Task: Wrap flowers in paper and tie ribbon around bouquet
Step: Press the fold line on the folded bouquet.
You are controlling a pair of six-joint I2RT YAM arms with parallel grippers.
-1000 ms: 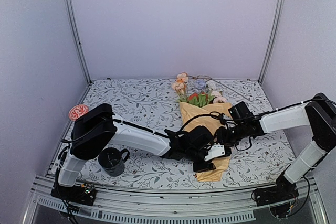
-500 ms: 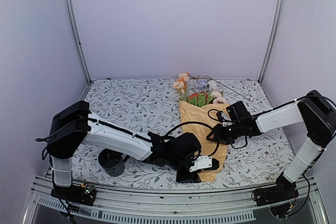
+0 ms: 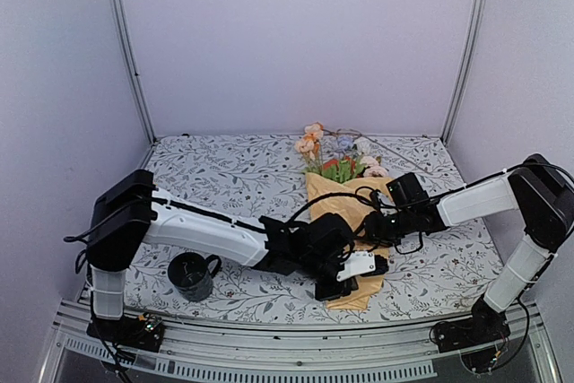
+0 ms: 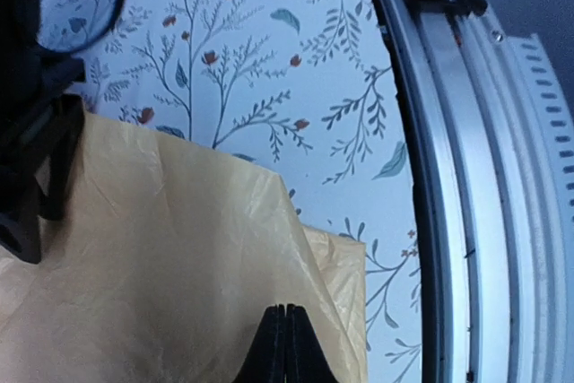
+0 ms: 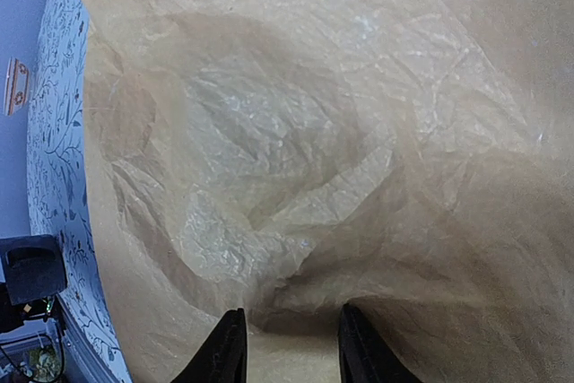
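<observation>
Observer: Bouquet (image 3: 352, 213) lies on tablecloth (image 3: 224, 177), flowers (image 3: 339, 152) at far end, paper (image 4: 161, 257) tail toward near rail (image 4: 466, 177). Wrapping looks still under way, tying not begun.
Recorder: Grippers?
Observer: Right gripper (image 5: 291, 311) straddles the papered waist, 2 fingers part-spread around a crumpled ridge. Left gripper (image 4: 285, 311) has its fingers pressed together over the tail, nothing seen between.
Recorder: Next?
Observer: Probably folding the paper further, then fetching the ribbon (image 3: 395, 150), seemingly the thin strand behind the heads. Left must open before that.

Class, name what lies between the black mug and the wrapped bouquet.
In the top view, the left arm crosses above patterned tablecloth between the mug and the bouquet.
</observation>
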